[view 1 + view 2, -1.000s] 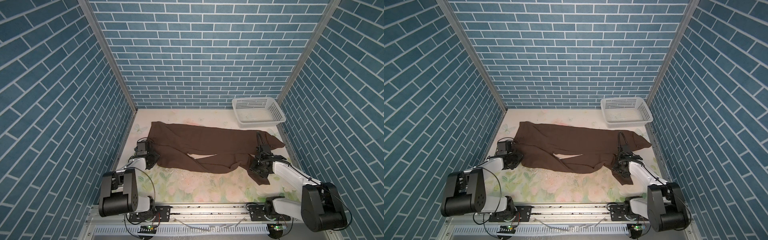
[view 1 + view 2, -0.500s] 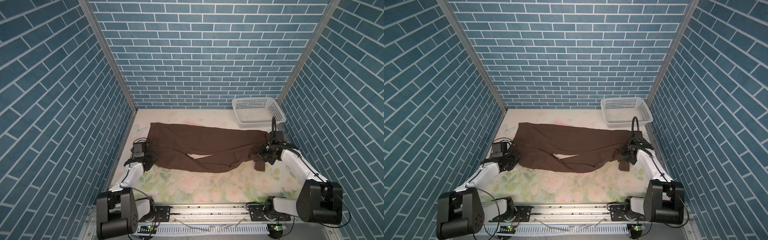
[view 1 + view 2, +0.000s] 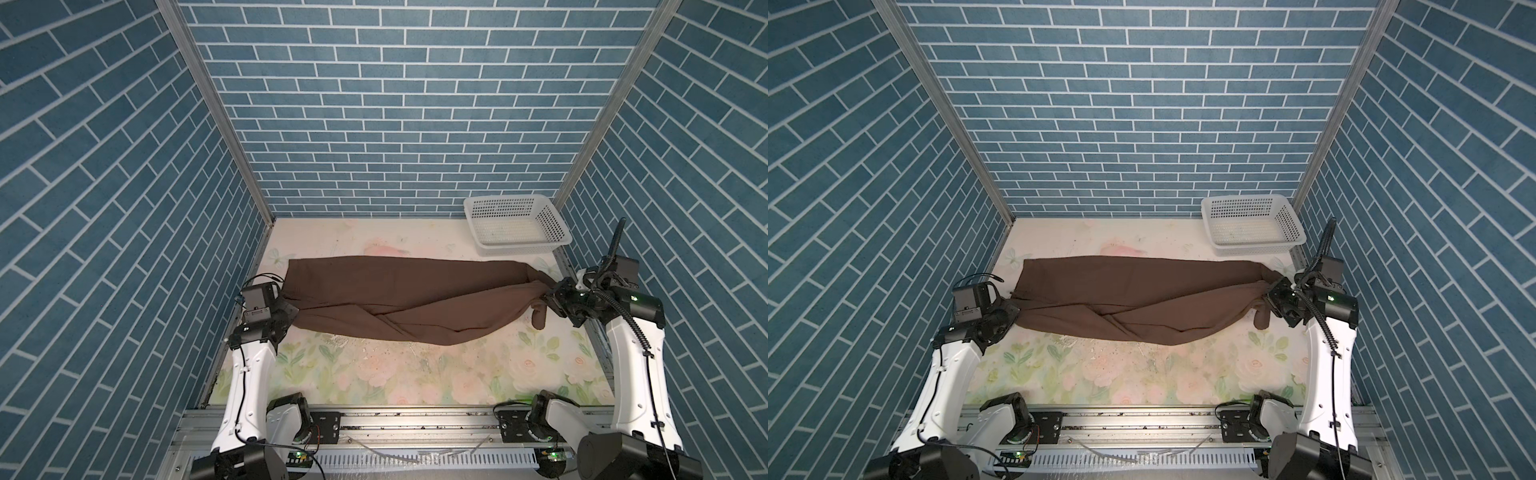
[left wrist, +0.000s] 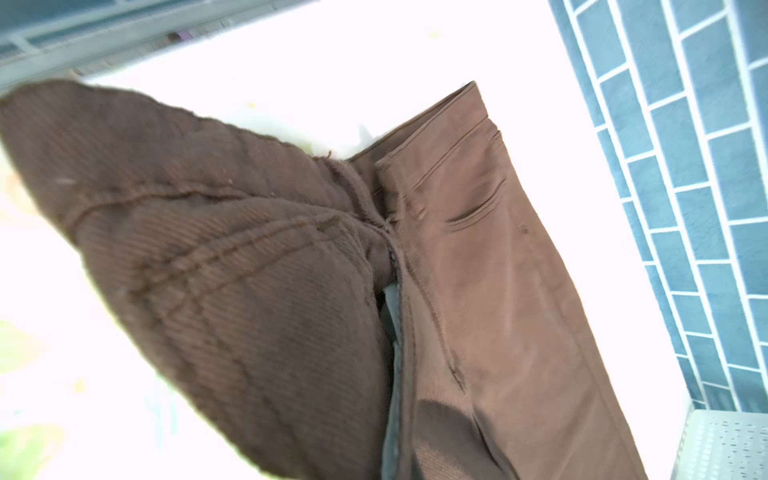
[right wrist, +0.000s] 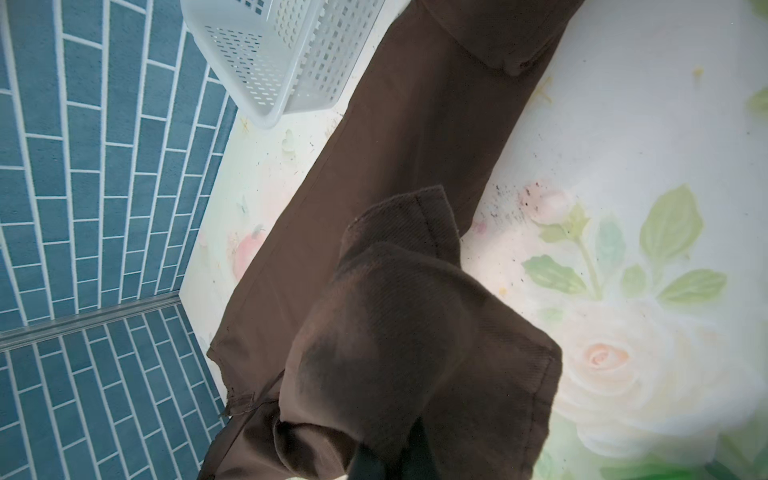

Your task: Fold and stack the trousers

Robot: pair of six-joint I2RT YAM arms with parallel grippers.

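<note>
While both top views show the trousers (image 3: 395, 299) stretched across the counter (image 3: 374, 374), left fingers (image 3: 289, 312) and right fingers (image 3: 555, 296) clamped on their ends, only wrist views reveal pocket stitching (image 4: 473, 216) and hem (image 5: 419, 208); counter's near half lies bare.

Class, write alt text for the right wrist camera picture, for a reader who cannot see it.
A bunched leg end of dark brown soft cloth trousers fills the foreground, and the rest stretches away across a floral-printed table. A white perforated plastic basket stands beside the cloth, by a blue brick-patterned wall.
</note>
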